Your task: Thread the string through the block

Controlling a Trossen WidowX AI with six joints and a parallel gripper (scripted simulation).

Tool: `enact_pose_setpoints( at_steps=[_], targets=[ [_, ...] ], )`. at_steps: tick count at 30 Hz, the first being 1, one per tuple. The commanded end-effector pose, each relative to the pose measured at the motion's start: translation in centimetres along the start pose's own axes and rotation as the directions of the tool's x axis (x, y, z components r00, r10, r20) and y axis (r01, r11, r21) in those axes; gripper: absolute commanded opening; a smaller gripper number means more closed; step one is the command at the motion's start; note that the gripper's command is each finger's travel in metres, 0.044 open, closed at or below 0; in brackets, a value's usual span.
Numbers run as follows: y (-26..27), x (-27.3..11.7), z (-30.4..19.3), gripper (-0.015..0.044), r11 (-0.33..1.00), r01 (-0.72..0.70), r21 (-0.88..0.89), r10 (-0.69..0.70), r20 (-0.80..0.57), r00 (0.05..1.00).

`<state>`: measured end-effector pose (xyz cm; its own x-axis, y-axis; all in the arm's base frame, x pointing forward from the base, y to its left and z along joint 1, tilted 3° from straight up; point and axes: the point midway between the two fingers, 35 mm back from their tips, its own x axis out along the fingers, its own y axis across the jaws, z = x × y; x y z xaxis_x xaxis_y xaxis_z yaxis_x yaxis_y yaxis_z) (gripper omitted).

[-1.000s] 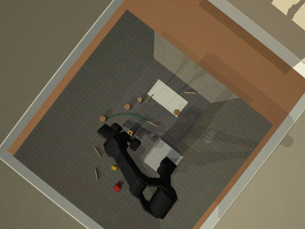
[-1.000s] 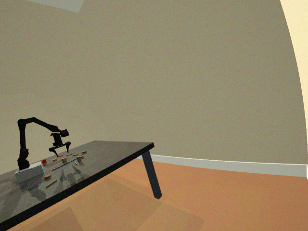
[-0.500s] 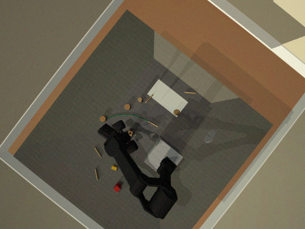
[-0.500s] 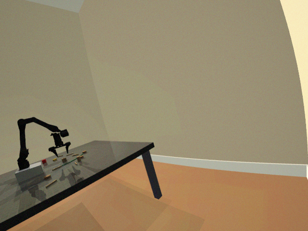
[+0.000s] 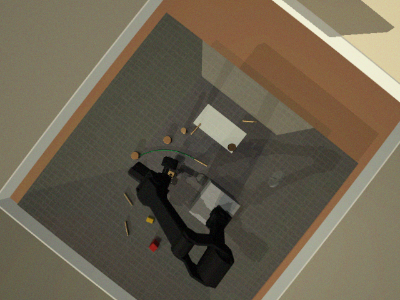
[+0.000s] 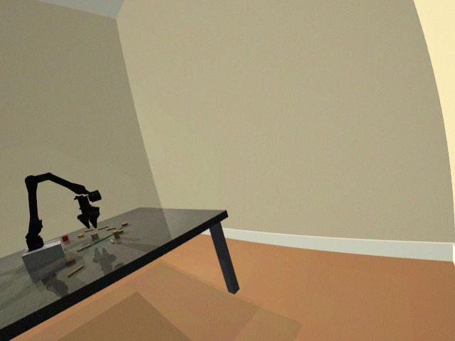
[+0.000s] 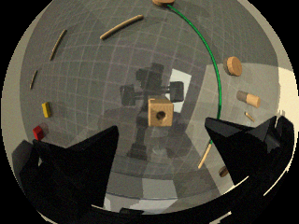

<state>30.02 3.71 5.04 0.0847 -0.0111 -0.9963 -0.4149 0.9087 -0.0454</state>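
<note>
The wooden block (image 5: 170,174) (image 6: 94,236) (image 7: 160,106) stands on the table, a dark round hole in its upward face. The green string (image 5: 164,149) (image 7: 217,75) curves from the round wooden button (image 5: 134,155) (image 6: 124,224) (image 7: 163,2) to the thin stick (image 5: 200,162) (image 6: 83,248) (image 7: 205,156), which lies flat on the table, apart from the block. My gripper (image 6: 92,227) (image 7: 163,126) is open and empty, pointing down above the table over the block area. In the wrist view the block shows between the fingertips and the string passes behind the right fingertip. The arm partly covers the block's surroundings in the top view.
Loose sticks (image 5: 128,199) (image 5: 126,228) (image 7: 121,27) lie on the button side. A yellow block (image 5: 149,219) (image 7: 46,110) and red block (image 5: 154,245) (image 7: 38,133) lie beyond. Across the string are a disc (image 5: 167,139) (image 7: 234,66), a short cylinder (image 5: 183,130) (image 7: 252,100) and another disc (image 5: 232,147).
</note>
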Motion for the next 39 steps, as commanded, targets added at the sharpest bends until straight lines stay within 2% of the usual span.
enact_pose_setpoints(
  at_steps=[1, 8, 15, 32, 39],
  targets=[
    [-0.22, -0.66, -0.18, 0.0440, 0.659, 0.004, 0.752, -0.003, -0.003, 1.000],
    [-0.28, -0.93, -0.25, 0.0440, 0.301, 0.004, 0.954, -0.003, -0.003, 1.000],
    [-0.33, -1.13, -0.31, 0.0440, -0.078, 0.003, 0.997, -0.003, -0.004, 1.000],
    [-0.33, -1.13, -0.31, 0.0440, -0.086, 0.003, 0.996, -0.003, -0.004, 1.000],
    [-0.33, -1.13, -0.31, 0.0256, -0.086, 0.003, 0.996, -0.003, -0.004, 1.000]
  ],
)
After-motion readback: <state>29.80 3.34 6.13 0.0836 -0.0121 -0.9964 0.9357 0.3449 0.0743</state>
